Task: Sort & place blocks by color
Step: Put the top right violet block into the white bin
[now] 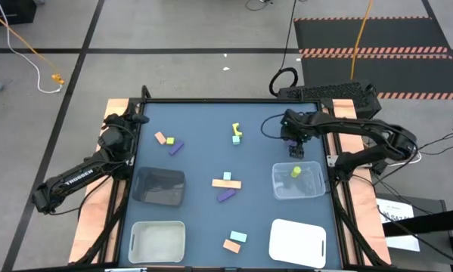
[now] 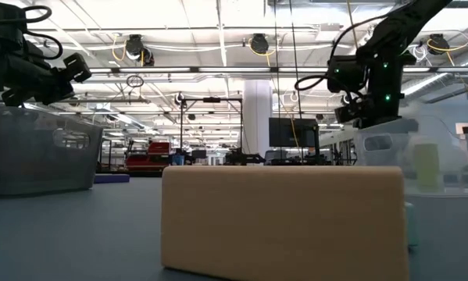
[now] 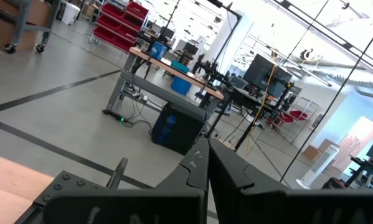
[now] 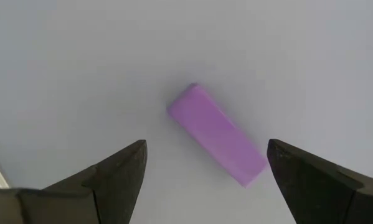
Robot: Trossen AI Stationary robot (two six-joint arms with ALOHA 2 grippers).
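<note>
The right hand [image 4: 205,171] hung wide open and empty directly over a purple rectangular toy block [image 4: 215,135], whose long axis ran from ten to four o'clock between the fingers. The block lay alone on the smooth blue-grey tabletop [image 4: 80,62]. The left hand [image 1: 141,119], shut on nothing, waited far off.

The right gripper [image 4: 205,165] hangs with its fingers [image 4: 111,174] spread wide over a purple block [image 4: 216,135] — bare surface [image 4: 80,62] lies on every side of it. Just beside stands the clear bin [image 1: 298,181] — the nearest obstacle; the surface's middle stays largely open.
</note>
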